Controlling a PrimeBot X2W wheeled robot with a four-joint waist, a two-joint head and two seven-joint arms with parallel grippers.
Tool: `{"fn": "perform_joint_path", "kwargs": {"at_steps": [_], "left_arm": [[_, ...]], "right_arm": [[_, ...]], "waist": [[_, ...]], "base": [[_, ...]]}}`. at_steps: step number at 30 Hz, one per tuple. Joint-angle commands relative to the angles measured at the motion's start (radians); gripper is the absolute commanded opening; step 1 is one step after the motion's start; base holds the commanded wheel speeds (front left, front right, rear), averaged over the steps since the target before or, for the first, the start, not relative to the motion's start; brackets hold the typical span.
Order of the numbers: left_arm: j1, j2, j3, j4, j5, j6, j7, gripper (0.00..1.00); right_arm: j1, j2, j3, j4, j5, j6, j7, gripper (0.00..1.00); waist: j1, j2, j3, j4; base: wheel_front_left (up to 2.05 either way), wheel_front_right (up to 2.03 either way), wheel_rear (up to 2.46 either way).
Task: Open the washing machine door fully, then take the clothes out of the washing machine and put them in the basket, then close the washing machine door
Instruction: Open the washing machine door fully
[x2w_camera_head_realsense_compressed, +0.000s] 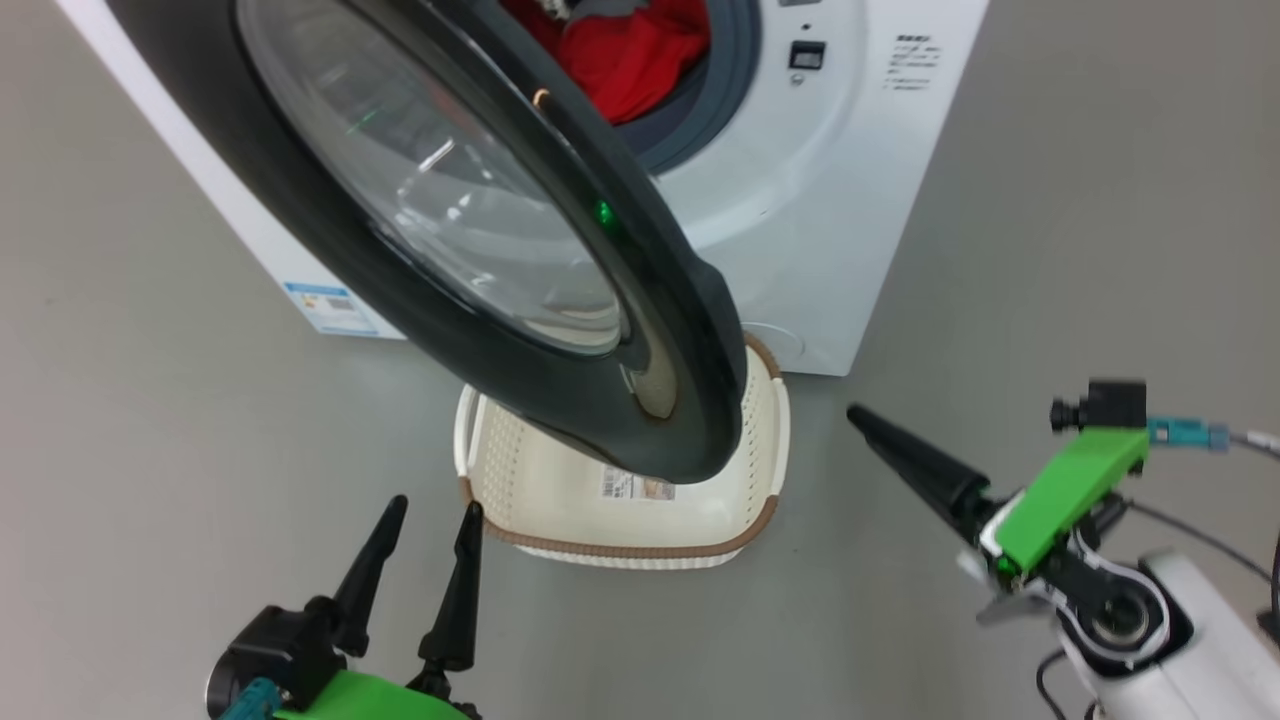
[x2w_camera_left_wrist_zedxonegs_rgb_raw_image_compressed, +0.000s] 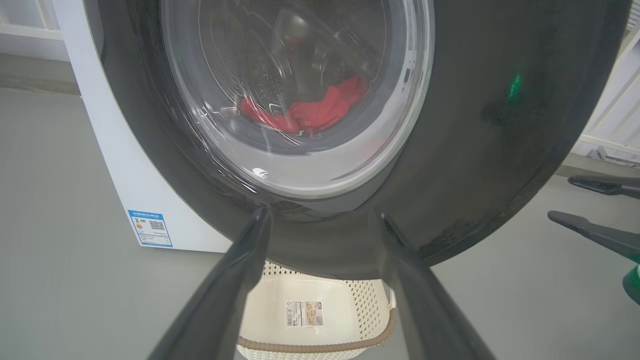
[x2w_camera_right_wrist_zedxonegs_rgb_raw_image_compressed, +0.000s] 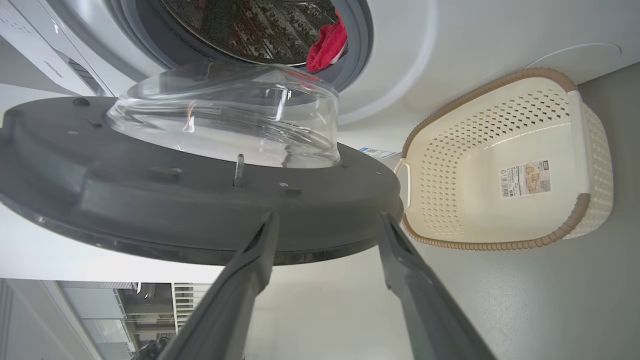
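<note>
White and bulky, the washing machine (x2w_camera_head_realsense_compressed: 800, 250) stands with the washing machine door (x2w_camera_head_realsense_compressed: 690, 340) swung partway out above the basket (x2w_camera_head_realsense_compressed: 640, 551), which sits on the floor just before it. It is likely put there so the clothes (x2w_camera_head_realsense_compressed: 625, 55), a red heap inside the drum, have a short way to go. Both hands are empty: the left gripper (x2w_camera_head_realsense_compressed: 435, 505) hovers near the door's black rim with fingers spread, and the right gripper (x2w_camera_right_wrist_zedxonegs_rgb_raw_image_compressed: 327, 217), equally spread, faces the door's inner edge — poised, I judge, to push it wider.

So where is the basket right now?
In the head view the basket sits on the floor at centre, before the washing machine, partly beneath its swung-out door.
</note>
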Motion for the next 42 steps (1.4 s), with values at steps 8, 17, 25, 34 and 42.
{"fn": "perform_joint_path", "kwargs": {"at_steps": [8, 17, 25, 34, 42], "left_arm": [[0.023, 0.015, 0.055, -0.012, 0.022, -0.008, -0.012, 1.00], [0.046, 0.015, 0.089, -0.004, 0.031, -0.010, -0.012, 1.00], [0.051, 0.015, 0.097, 0.002, 0.032, -0.011, -0.012, 1.00], [0.053, 0.015, 0.102, 0.004, 0.033, -0.011, -0.012, 1.00], [0.050, 0.015, 0.109, 0.005, 0.033, -0.011, -0.012, 1.00]], "right_arm": [[0.119, -0.008, 0.006, -0.024, -0.023, 0.008, -0.062, 1.00], [0.191, -0.069, 0.057, 0.016, -0.161, 0.008, -0.230, 1.00], [0.195, -0.130, 0.152, 0.085, -0.318, 0.008, -0.455, 1.00], [0.172, -0.162, 0.262, 0.153, -0.462, 0.008, -0.614, 1.00], [0.198, -0.103, 0.068, 0.103, -0.750, 0.008, -0.624, 1.00]], "waist": [[0.0000, 0.0000, -0.038, -0.066], [0.0000, 0.0000, -0.050, -0.123], [0.0000, 0.0000, -0.051, -0.147], [0.0000, 0.0000, -0.052, -0.155], [0.0000, 0.0000, -0.046, -0.155]], "base": [[0.00, 0.00, 0.00], [0.00, 0.00, 0.00], [0.00, 0.00, 0.00], [0.00, 0.00, 0.00], [0.00, 0.00, 0.00]]}}
